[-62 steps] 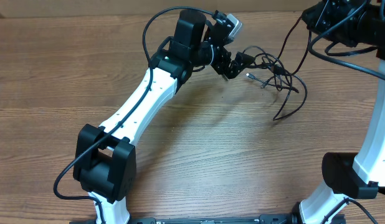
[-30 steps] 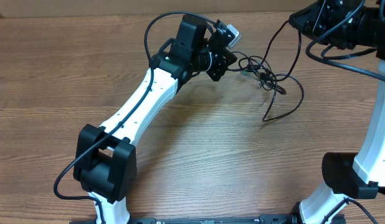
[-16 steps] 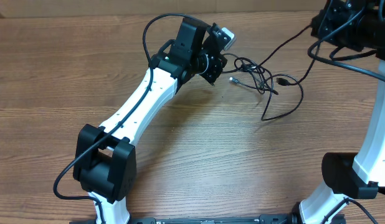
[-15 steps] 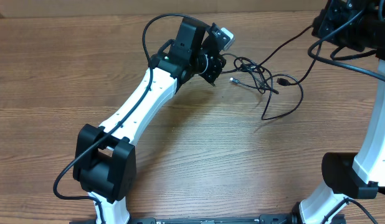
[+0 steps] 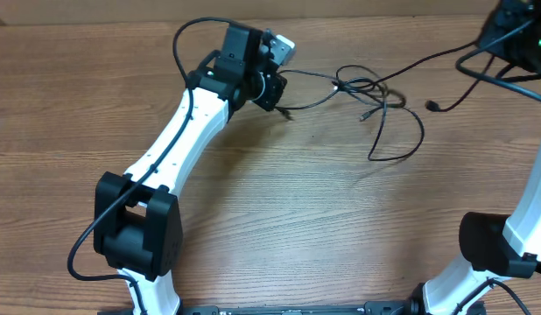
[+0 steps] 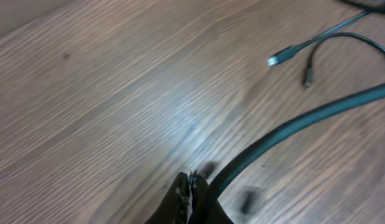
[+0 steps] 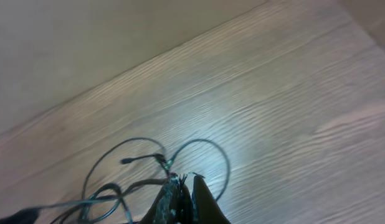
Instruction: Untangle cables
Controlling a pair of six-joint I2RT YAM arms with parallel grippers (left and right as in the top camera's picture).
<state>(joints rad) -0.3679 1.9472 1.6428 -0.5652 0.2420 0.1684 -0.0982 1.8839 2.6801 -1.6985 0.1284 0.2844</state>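
**Overhead and wrist views.** The cables (image 5: 368, 90) are seen as a loose knot on the table (image 5: 279, 219), in its far half. From the knot one strand (image 6: 292, 121) is drawn left to the left gripper (image 6: 189, 184). This gripper's jaws are pressed together, with the strand pinched at their tips. In the left wrist view the strand is seen blurred, running from the fingertips up to the right. A second strand (image 5: 428, 62) is led from the knot up and to the right, toward the right gripper (image 7: 182, 183). That gripper is likewise closed, with thin cable caught at its tips. A wide loop (image 5: 409, 140) is laid on the wood nearer than the knot. Two free plugs (image 6: 281, 58) are seen close together beyond the left gripper. Another plug (image 5: 432, 107) is seen right of the knot.
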